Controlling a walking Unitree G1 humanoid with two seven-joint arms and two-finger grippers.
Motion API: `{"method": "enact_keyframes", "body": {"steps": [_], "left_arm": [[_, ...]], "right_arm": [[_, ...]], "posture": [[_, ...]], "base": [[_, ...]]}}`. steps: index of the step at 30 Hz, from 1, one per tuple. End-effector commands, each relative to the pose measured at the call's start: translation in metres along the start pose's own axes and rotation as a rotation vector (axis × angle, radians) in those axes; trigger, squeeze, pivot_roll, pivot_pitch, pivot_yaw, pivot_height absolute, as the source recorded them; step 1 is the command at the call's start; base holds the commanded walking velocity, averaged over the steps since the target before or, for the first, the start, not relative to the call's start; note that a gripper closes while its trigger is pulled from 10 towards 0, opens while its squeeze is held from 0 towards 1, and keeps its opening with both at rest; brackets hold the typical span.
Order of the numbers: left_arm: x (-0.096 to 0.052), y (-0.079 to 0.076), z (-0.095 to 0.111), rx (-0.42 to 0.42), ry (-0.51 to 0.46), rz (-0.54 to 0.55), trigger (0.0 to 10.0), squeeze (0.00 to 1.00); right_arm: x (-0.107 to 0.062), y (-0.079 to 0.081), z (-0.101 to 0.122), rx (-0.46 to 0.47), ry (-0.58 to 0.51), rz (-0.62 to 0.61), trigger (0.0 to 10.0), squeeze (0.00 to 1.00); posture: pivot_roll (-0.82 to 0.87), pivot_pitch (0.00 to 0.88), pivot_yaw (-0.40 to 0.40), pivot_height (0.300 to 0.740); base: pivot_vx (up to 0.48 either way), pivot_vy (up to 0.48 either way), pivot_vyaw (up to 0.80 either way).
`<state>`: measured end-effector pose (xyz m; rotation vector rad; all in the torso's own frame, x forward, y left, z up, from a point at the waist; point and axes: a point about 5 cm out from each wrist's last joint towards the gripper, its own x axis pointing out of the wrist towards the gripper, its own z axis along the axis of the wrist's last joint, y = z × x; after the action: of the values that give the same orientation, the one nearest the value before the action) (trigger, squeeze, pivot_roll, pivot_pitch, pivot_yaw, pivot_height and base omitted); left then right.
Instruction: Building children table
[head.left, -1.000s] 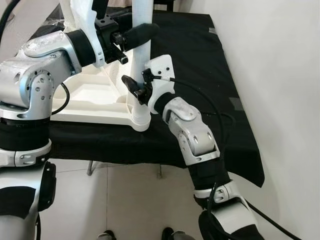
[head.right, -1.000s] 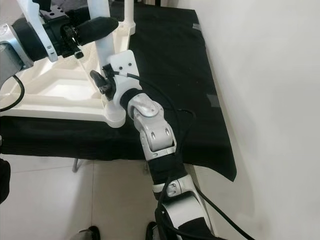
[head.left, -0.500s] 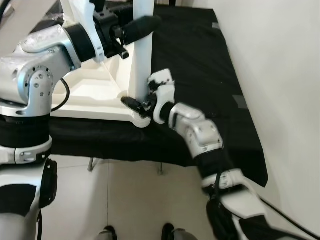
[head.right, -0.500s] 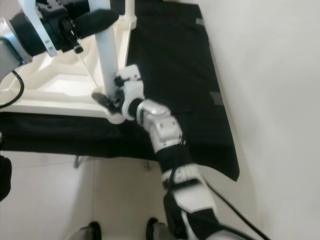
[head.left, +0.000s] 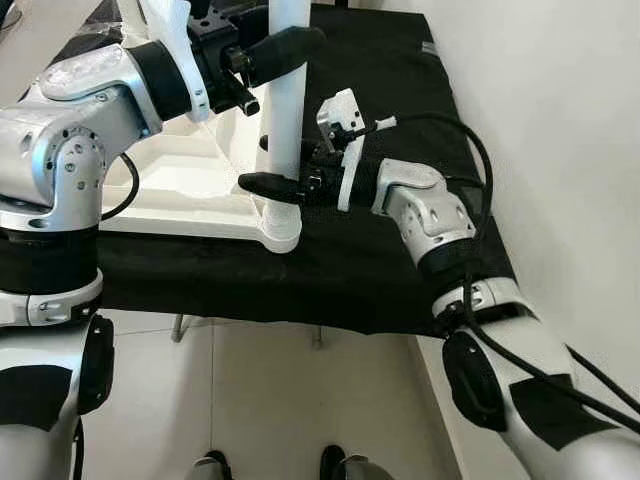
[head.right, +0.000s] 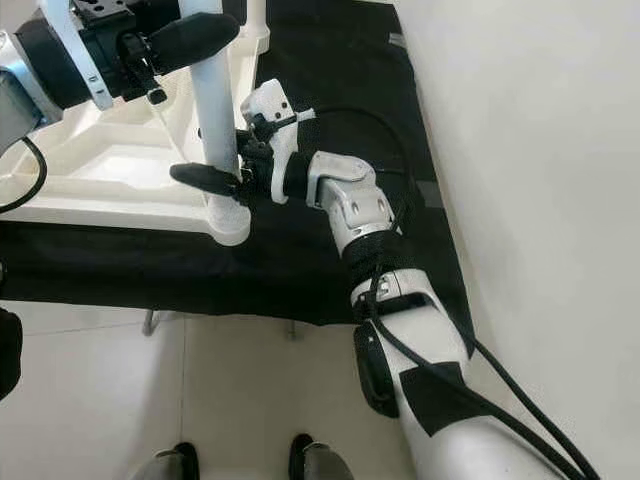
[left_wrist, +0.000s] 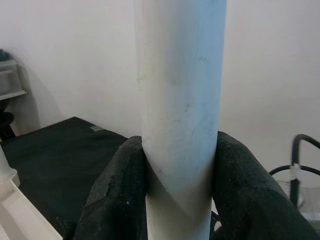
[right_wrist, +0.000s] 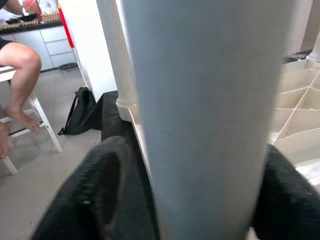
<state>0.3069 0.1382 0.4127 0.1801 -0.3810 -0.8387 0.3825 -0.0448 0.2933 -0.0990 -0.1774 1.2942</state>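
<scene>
The white children's table (head.left: 185, 195) lies upside down on a black-covered bench (head.left: 400, 90). One white table leg (head.left: 284, 120) stands upright in the near corner socket (head.left: 280, 232). My left gripper (head.left: 288, 47) is shut on this leg high up; its black pads (left_wrist: 120, 185) press both sides of the leg (left_wrist: 180, 100). My right gripper (head.left: 280, 180) reaches in level from the right, just above the socket. One of its fingers (head.left: 262, 183) crosses the front of the leg, the other is hidden behind. In the right wrist view both fingers (right_wrist: 100, 190) hug the leg (right_wrist: 210, 110).
A second white leg (head.right: 256, 20) stands at the far corner. A white wall (head.left: 560, 120) runs close along the right. The bench's front edge drops to tiled floor (head.left: 260, 400). In the right wrist view a person's bare leg (right_wrist: 20, 70) rests on a white stool beside a black bag (right_wrist: 80, 112).
My right arm has swung out to the right and its gripper turned from pointing forward and left to pointing left across the leg's lower part. The left gripper stays on the leg.
</scene>
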Motion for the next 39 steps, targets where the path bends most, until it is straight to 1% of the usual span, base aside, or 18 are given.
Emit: {"method": "enact_keyframes", "body": {"steps": [1,11,12,14,15,20,23,24,25,26,27,28,32,34,35,36,38,39], "left_arm": [[-0.001,0.002,-0.006,-0.007,0.047,0.011,0.0,0.0],[0.002,0.004,-0.006,0.005,0.051,0.016,0.0,0.0],[0.002,0.005,-0.006,0.004,0.044,0.028,2.2,0.72],[0.003,0.005,-0.006,0.003,0.039,0.036,2.2,0.72],[0.003,0.006,-0.007,0.001,0.038,0.043,10.0,1.0],[-0.001,0.012,-0.007,-0.024,0.022,0.065,10.0,1.0],[-0.012,0.02,-0.006,-0.034,0.01,0.107,10.0,1.0],[-0.019,0.023,-0.006,-0.035,0.017,0.127,10.0,1.0],[-0.026,0.024,-0.007,-0.034,0.032,0.136,10.0,0.33],[-0.026,0.024,-0.007,-0.034,0.032,0.136,10.0,0.33],[-0.031,0.024,-0.008,-0.033,0.044,0.139,10.0,0.33],[-0.036,0.019,-0.008,-0.033,0.047,0.143,10.0,0.0],[-0.039,0.008,-0.006,-0.033,0.048,0.138,10.0,0.0],[-0.04,0.001,-0.005,-0.043,0.038,0.125,10.0,0.0],[-0.04,0.001,-0.005,-0.043,0.038,0.125,10.0,0.0],[-0.049,-0.011,-0.004,-0.069,0.028,0.089,10.0,0.0],[-0.049,-0.011,-0.004,-0.069,0.028,0.089,10.0,0.0],[-0.056,-0.016,-0.007,-0.081,0.035,0.089,10.0,0.0]], "right_arm": [[0.013,0.012,-0.019,0.054,0.06,0.101,0.0,0.0],[0.009,0.01,-0.024,0.067,0.061,0.108,0.0,0.0],[0.008,0.009,-0.026,0.067,0.062,0.102,0.0,0.0],[0.007,0.008,-0.027,0.067,0.063,0.097,0.0,0.0],[0.005,0.007,-0.028,0.067,0.062,0.081,0.0,0.0],[-0.005,-0.001,-0.035,0.067,0.084,-0.027,0.0,0.0],[-0.015,-0.007,-0.043,0.075,0.124,-0.138,0.0,0.0],[-0.02,-0.011,-0.053,0.089,0.18,-0.249,0.0,0.0],[-0.03,-0.021,-0.069,0.131,0.25,-0.589,0.0,0.0],[-0.03,-0.021,-0.069,0.131,0.25,-0.589,0.0,0.0],[-0.041,-0.026,-0.079,0.15,0.31,-0.832,0.0,0.0],[-0.038,-0.011,-0.09,0.18,0.302,-0.918,0.0,0.0],[-0.026,0.014,-0.099,0.239,0.262,-0.902,0.0,0.0],[-0.018,0.019,-0.1,0.257,0.243,-0.882,0.0,0.0],[-0.018,0.019,-0.1,0.257,0.243,-0.882,0.0,0.0],[-0.002,0.015,-0.095,0.259,0.215,-0.861,0.0,0.0],[-0.002,0.015,-0.095,0.259,0.215,-0.861,0.0,0.0],[0.003,0.014,-0.09,0.257,0.2,-0.846,0.0,0.0]], "posture": [[0.11,0.245,-0.101,0.74],[0.1,0.25,-0.098,0.74],[0.1,0.252,-0.098,0.74],[0.1,0.252,-0.098,0.74],[0.09,0.252,-0.098,0.74],[0.08,0.255,-0.1,0.74],[0.08,0.256,-0.101,0.74],[0.07,0.263,-0.117,0.74],[0.06,0.269,-0.131,0.74],[0.06,0.269,-0.131,0.74],[0.06,0.269,-0.131,0.74],[0.08,0.28,-0.127,0.74],[0.07,0.269,-0.118,0.74],[0.07,0.269,-0.117,0.74],[0.07,0.269,-0.117,0.74],[0.08,0.265,-0.125,0.74],[0.08,0.265,-0.125,0.74],[0.08,0.266,-0.13,0.74]], "base": [[0.0,0.0,0.0],[0.0,0.0,0.0],[0.0,0.0,0.0],[0.0,0.0,0.0],[0.0,0.0,0.0],[0.0,0.0,0.0],[0.0,0.0,0.0],[0.0,0.0,0.0],[0.0,0.0,0.0],[0.0,0.0,0.0],[0.0,0.0,0.0],[0.0,0.0,0.0],[0.0,0.0,0.0],[0.0,0.0,0.0],[0.0,0.0,0.0],[0.0,0.0,0.0],[0.0,0.0,0.0],[0.0,0.0,0.0]]}}
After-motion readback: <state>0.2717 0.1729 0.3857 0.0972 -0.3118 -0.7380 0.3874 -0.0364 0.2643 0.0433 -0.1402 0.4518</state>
